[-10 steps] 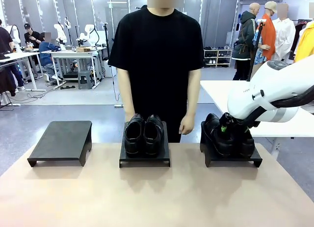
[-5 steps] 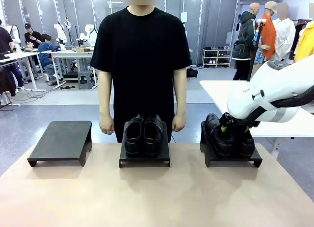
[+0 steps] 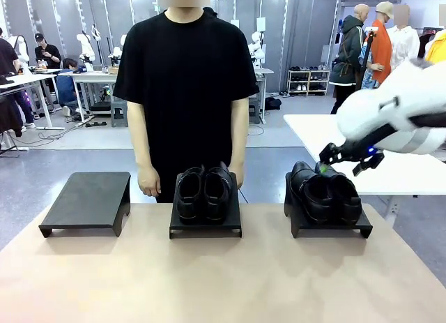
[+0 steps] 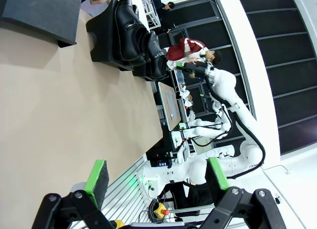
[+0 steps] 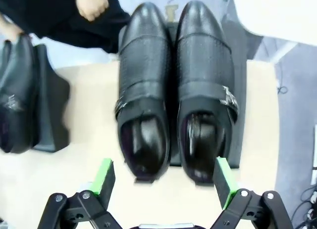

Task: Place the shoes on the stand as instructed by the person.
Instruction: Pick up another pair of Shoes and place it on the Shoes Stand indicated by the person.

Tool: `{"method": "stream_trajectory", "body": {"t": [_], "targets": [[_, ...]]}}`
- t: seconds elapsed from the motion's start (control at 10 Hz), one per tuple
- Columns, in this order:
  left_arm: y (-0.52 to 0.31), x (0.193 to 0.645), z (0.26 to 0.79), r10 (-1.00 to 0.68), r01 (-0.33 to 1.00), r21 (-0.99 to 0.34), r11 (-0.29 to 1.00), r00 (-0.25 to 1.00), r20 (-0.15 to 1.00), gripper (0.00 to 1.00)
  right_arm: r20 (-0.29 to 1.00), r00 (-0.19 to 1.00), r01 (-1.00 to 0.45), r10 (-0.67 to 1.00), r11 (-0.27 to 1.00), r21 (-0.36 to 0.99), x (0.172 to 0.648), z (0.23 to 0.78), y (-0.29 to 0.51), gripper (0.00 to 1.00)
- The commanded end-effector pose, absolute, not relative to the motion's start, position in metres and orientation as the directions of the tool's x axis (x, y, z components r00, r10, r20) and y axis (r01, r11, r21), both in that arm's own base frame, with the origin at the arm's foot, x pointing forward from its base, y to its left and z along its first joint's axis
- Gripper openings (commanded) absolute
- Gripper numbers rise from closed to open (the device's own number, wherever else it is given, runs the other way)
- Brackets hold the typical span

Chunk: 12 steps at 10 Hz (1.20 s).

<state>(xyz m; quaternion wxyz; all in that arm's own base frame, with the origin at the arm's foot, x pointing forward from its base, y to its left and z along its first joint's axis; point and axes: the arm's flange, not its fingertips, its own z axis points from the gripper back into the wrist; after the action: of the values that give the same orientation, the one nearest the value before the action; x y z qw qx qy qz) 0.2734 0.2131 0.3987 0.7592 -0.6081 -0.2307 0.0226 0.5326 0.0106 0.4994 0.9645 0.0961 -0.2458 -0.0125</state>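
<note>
The right pair of shoes (image 5: 173,90) is lying directly below and ahead of the right gripper (image 5: 165,188), side by side on the right stand (image 3: 327,224). Their long axis is running away from the gripper, heels nearest to it and toes pointing to the person (image 3: 187,93). The pair is being framed between the two green pads (image 5: 105,175), but nothing is being touched: the jaws are being held fully apart and empty, a little above the heels. The other pair (image 3: 203,190) is sitting on the middle stand (image 3: 205,224), to the gripper's left. The left gripper (image 4: 157,182), far from both pairs, is also wide open and empty.

Compared with one second ago, the right gripper is being seen lifted out from between the shoes, and the person is standing more to the left.
</note>
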Motion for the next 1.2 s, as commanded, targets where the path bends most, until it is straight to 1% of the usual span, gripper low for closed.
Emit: {"method": "stream_trajectory", "body": {"t": [0.0, 0.2, 0.3, 0.4, 0.5, 0.6, 0.7, 0.8, 0.9, 1.1], "targets": [[0.215, 0.271, 0.401, 0.301, 0.262, -0.931, 0.256, 0.893, 0.334, 1.0, 0.434, 0.898, -0.065, -0.065, 0.959, 0.277, 0.481, 0.525, -0.032, 1.0], [0.215, 0.271, 0.401, 0.301, 0.262, -0.931, 0.256, 0.893, 0.334, 1.0, 0.404, 0.908, -0.07, -0.113, 0.908, 0.412, 0.436, 0.544, -0.068, 1.0], [0.215, 0.271, 0.401, 0.301, 0.262, -0.931, 0.256, 0.893, 0.334, 1.0, 0.381, 0.914, -0.068, -0.141, 0.871, 0.487, 0.411, 0.547, -0.089, 1.0], [0.215, 0.271, 0.401, 0.301, 0.262, -0.931, 0.256, 0.893, 0.334, 1.0, 0.331, 0.928, -0.059, -0.169, 0.813, 0.58, 0.381, 0.542, -0.117, 1.0], [0.215, 0.271, 0.401, 0.301, 0.262, -0.931, 0.256, 0.893, 0.334, 1.0, 0.253, 0.954, -0.056, -0.163, 0.732, 0.68, 0.355, 0.53, -0.141, 1.0], [0.215, 0.271, 0.401, 0.301, 0.262, -0.931, 0.256, 0.893, 0.334, 1.0, 0.206, 0.964, -0.053, -0.166, 0.64, 0.766, 0.331, 0.516, -0.166, 1.0], [0.215, 0.271, 0.401, 0.301, 0.262, -0.931, 0.256, 0.893, 0.334, 1.0, 0.185, 0.964, -0.052, -0.19, 0.549, 0.834, 0.309, 0.5, -0.189, 1.0], [0.215, 0.271, 0.401, 0.301, 0.262, -0.931, 0.256, 0.893, 0.334, 1.0, 0.136, 0.97, -0.027, -0.201, 0.47, 0.882, 0.286, 0.476, -0.21, 1.0], [0.215, 0.271, 0.401, 0.301, 0.262, -0.931, 0.256, 0.893, 0.334, 1.0, 0.115, 0.972, -0.024, -0.204, 0.399, 0.917, 0.269, 0.456, -0.22, 1.0], [0.215, 0.271, 0.401, 0.301, 0.262, -0.931, 0.256, 0.893, 0.334, 1.0, 0.117, 0.966, -0.046, -0.229, 0.292, 0.955, 0.251, 0.428, -0.23, 1.0]]}}
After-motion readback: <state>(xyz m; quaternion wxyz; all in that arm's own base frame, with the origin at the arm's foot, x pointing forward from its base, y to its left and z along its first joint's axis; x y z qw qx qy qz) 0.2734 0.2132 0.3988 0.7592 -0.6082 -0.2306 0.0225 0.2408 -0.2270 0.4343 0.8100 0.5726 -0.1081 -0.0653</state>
